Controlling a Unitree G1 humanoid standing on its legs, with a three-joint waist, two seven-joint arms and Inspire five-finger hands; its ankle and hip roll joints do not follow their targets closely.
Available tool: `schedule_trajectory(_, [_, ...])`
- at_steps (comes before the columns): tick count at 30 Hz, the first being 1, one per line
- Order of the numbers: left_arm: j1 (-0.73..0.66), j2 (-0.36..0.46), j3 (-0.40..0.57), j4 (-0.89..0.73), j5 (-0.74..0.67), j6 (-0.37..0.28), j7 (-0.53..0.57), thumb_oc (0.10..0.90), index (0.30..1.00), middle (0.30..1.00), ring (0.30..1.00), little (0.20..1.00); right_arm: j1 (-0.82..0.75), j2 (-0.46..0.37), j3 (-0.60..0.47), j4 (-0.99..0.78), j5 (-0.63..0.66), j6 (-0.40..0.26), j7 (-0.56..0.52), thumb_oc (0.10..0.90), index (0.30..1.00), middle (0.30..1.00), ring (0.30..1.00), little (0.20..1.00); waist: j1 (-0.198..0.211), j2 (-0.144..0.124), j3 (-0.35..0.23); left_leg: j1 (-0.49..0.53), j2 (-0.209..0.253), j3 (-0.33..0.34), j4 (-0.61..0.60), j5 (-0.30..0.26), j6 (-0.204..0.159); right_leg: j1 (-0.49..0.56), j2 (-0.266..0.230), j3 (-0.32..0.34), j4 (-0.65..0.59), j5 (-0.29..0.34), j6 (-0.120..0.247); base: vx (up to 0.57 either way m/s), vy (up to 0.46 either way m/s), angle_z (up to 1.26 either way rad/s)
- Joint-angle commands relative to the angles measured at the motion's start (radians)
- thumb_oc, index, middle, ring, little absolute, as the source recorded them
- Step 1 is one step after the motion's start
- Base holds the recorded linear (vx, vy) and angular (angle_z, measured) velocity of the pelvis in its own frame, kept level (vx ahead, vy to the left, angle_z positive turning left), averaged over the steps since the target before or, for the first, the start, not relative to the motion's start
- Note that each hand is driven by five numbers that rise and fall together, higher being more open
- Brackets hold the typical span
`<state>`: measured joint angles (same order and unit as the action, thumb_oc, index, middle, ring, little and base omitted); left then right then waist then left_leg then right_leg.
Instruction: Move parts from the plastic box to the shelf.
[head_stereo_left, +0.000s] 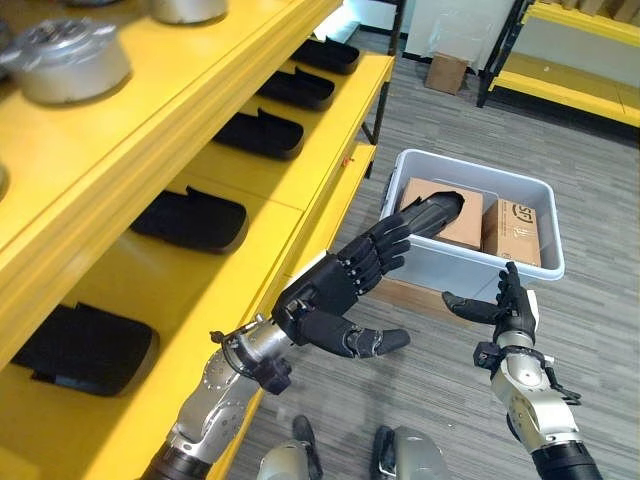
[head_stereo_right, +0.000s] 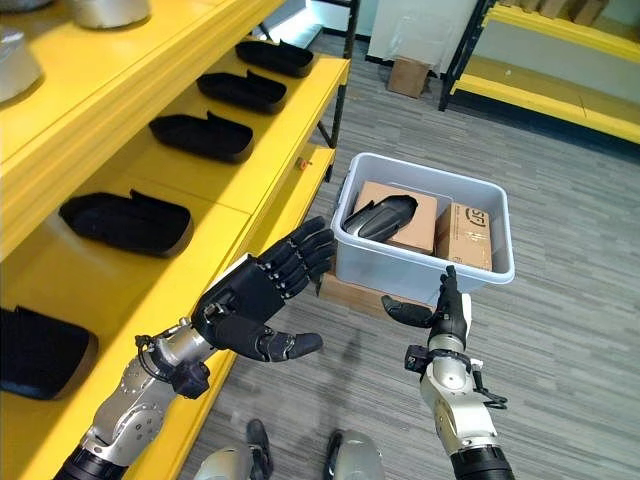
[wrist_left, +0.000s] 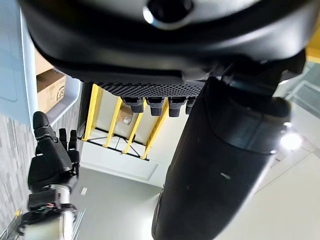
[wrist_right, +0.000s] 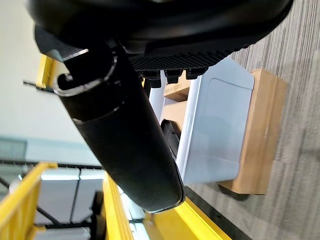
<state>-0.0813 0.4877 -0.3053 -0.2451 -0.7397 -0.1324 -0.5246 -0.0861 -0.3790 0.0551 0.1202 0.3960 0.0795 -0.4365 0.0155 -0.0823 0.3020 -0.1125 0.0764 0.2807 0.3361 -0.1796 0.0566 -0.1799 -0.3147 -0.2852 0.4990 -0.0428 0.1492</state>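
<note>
While both hands hung in front of the plastic box (head_stereo_right: 420, 262), neither held anything. The left hand (head_stereo_right: 255, 300) was spread, palm toward the robot, fingers straight and pointing at the box's near left corner, thumb stuck out to the right; it sat just beside the yellow shelf (head_stereo_right: 200, 190) edge. The right hand (head_stereo_right: 440, 312) was also spread, fingers up and relaxed, thumb out to the left, just short of the box's near wall; touching or not, I couldn't tell.

The box was light grey and stood on the floor on a flat cardboard piece (head_stereo_right: 355, 293), right of the shelf. Inside: one black part (head_stereo_right: 380, 218) lying across the top of a brown carton (head_stereo_right: 400, 215) on the left, and a second brown carton (head_stereo_right: 465, 235) on the right. The part was untouched, well clear of both hands.

The shelf's lower level carried a row of black parts (head_stereo_right: 125, 222) running from near left to far, each lying flat and apart from its neighbour. The upper level held round silver metal parts (head_stereo_left: 65, 60).

Far off: another yellow rack (head_stereo_left: 580, 60) at the right and a small cardboard box (head_stereo_left: 447, 72) on the grey plank floor (head_stereo_left: 600, 350).

In the right wrist view the box wall and the cardboard under it showed past the fingertips.
</note>
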Motion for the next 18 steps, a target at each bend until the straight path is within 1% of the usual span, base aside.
schedule_trajectory(1, [-0.033, -0.016, 0.013, -0.103, 0.008, -0.128, 0.015, 0.900, 1.000, 1.000, 1.000, 1.000, -0.081, 0.014, -0.027, -0.035, -0.064, -0.091, -0.009, 0.900, 1.000, 1.000, 1.000, 1.000, 0.011, 0.003, -0.059, 0.164, 0.027, -0.015, -0.227, 0.063, -0.031, 0.048, -0.088, 0.018, -0.245, 0.304, 0.027, 0.11, -0.399, -0.08])
schedule_trajectory(2, [-0.030, -0.005, 0.017, -0.103, 0.024, -0.159, 0.017, 0.900, 1.000, 1.000, 1.000, 1.000, -0.087, 0.024, -0.025, -0.039, -0.079, -0.071, 0.007, 0.900, 1.000, 1.000, 1.000, 1.000, 0.011, 0.003, -0.058, 0.175, 0.040, -0.029, -0.224, 0.053, -0.043, 0.048, -0.130, 0.045, -0.299, 0.375, 0.058, 0.12, -0.436, 0.04])
schedule_trajectory(3, [-0.029, -0.001, 0.018, -0.102, 0.026, -0.172, 0.017, 0.900, 1.000, 1.000, 1.000, 1.000, -0.089, 0.027, -0.024, -0.040, -0.085, -0.065, 0.015, 0.900, 1.000, 1.000, 1.000, 1.000, 0.012, 0.003, -0.057, 0.179, 0.044, -0.032, -0.224, 0.050, -0.045, 0.049, -0.139, 0.051, -0.309, 0.390, 0.065, 0.10, -0.273, 0.22])
schedule_trajectory(4, [-0.024, 0.008, 0.024, -0.103, 0.009, -0.183, 0.005, 0.900, 1.000, 1.000, 1.000, 1.000, -0.093, 0.034, -0.023, -0.044, -0.100, -0.049, 0.021, 0.900, 1.000, 1.000, 1.000, 1.000, 0.018, 0.006, -0.058, 0.187, 0.059, -0.037, -0.223, 0.046, -0.055, 0.052, -0.168, 0.057, -0.333, 0.413, 0.080, 0.08, -0.184, 0.29])
schedule_trajectory(5, [-0.019, 0.011, 0.028, -0.104, -0.003, -0.185, 0.002, 0.900, 1.000, 1.000, 1.000, 1.000, -0.094, 0.037, -0.023, -0.045, -0.108, -0.043, 0.024, 0.900, 1.000, 1.000, 1.000, 1.000, 0.019, 0.006, -0.057, 0.190, 0.064, -0.041, -0.221, 0.043, -0.058, 0.057, -0.175, 0.056, -0.338, 0.421, 0.085, 0.17, -0.406, 0.27])
schedule_trajectory(6, [-0.002, 0.022, 0.055, -0.104, -0.024, -0.183, -0.008, 0.900, 1.000, 1.000, 1.000, 1.000, -0.084, 0.032, -0.035, -0.049, -0.108, -0.036, 0.025, 0.900, 1.000, 1.000, 1.000, 1.000, 0.044, 0.000, -0.070, 0.182, 0.075, -0.043, -0.206, 0.038, -0.076, 0.090, -0.194, 0.032, -0.394, 0.391, 0.094, 0.16, -0.393, 0.27])
schedule_trajectory(7, [0.005, 0.026, 0.061, -0.104, -0.017, -0.181, -0.015, 0.900, 1.000, 1.000, 1.000, 1.000, -0.074, 0.032, -0.042, -0.052, -0.102, -0.031, 0.029, 0.900, 1.000, 1.000, 1.000, 1.000, 0.039, 0.002, -0.074, 0.174, 0.084, -0.059, -0.189, 0.032, -0.084, 0.129, -0.190, -0.005, -0.424, 0.389, 0.093, 0.19, -0.507, 0.30])
schedule_trajectory(8, [0.001, 0.020, 0.066, -0.107, -0.022, -0.171, -0.031, 0.900, 1.000, 1.000, 1.000, 1.000, -0.067, 0.027, -0.052, -0.049, -0.096, -0.029, 0.030, 0.900, 1.000, 1.000, 1.000, 1.000, 0.051, -0.003, -0.082, 0.156, 0.094, -0.064, -0.166, 0.037, -0.097, 0.157, -0.181, -0.032, -0.437, 0.366, 0.088, 0.10, -0.289, 0.40])
schedule_trajectory(9, [0.002, 0.017, 0.068, -0.110, -0.028, -0.168, -0.034, 0.900, 1.000, 1.000, 1.000, 1.000, -0.066, 0.025, -0.053, -0.047, -0.095, -0.031, 0.029, 0.900, 1.000, 1.000, 1.000, 1.000, 0.053, -0.003, -0.083, 0.151, 0.099, -0.067, -0.160, 0.039, -0.102, 0.164, -0.177, -0.041, -0.438, 0.356, 0.086, 0.09, -0.299, 0.73])
schedule_trajectory(10, [0.019, 0.009, 0.082, -0.126, -0.048, -0.160, -0.028, 0.900, 1.000, 1.000, 1.000, 1.000, -0.074, 0.017, -0.051, -0.046, -0.100, -0.025, 0.029, 0.900, 1.000, 1.000, 1.000, 1.000, 0.063, -0.001, -0.086, 0.148, 0.119, -0.057, -0.160, 0.061, -0.120, 0.185, -0.159, -0.078, -0.435, 0.318, 0.078, 0.06, -0.186, 0.59])
schedule_trajectory(11, [0.024, 0.005, 0.086, -0.133, -0.050, -0.158, -0.020, 0.900, 1.000, 1.000, 1.000, 1.000, -0.079, 0.014, -0.047, -0.050, -0.103, -0.019, 0.028, 0.900, 1.000, 1.000, 1.000, 1.000, 0.063, 0.004, -0.088, 0.152, 0.127, -0.053, -0.168, 0.074, -0.128, 0.193, -0.148, -0.086, -0.435, 0.297, 0.074, 0.07, -0.197, 0.19])
schedule_trajectory(13, [0.027, -0.001, 0.093, -0.140, -0.048, -0.151, -0.012, 0.900, 1.000, 1.000, 1.000, 1.000, -0.083, 0.007, -0.042, -0.057, -0.115, -0.008, 0.024, 0.900, 1.000, 1.000, 1.000, 1.000, 0.060, 0.010, -0.091, 0.157, 0.137, -0.053, -0.183, 0.092, -0.137, 0.198, -0.127, -0.082, -0.432, 0.264, 0.068, 0.07, -0.114, -0.24])
schedule_trajectory(15, [0.029, -0.004, 0.102, -0.142, -0.054, -0.136, -0.001, 0.900, 1.000, 1.000, 1.000, 1.000, -0.086, -0.013, -0.037, -0.066, -0.135, 0.006, 0.021, 0.900, 1.000, 1.000, 1.000, 1.000, 0.040, 0.020, -0.095, 0.173, 0.160, -0.050, -0.217, 0.126, -0.149, 0.201, -0.086, -0.052, -0.410, 0.199, 0.054, 0.13, -0.145, -0.02])
schedule_trajectory(18, [0.031, -0.009, 0.106, -0.143, -0.047, -0.122, 0.002, 0.900, 1.000, 1.000, 1.000, 1.000, -0.090, -0.033, -0.036, -0.057, -0.156, 0.012, 0.021, 0.900, 1.000, 1.000, 1.000, 1.000, 0.023, 0.026, -0.097, 0.192, 0.180, -0.045, -0.253, 0.156, -0.159, 0.201, -0.052, -0.025, -0.392, 0.154, 0.042, 0.11, -0.130, -0.08])
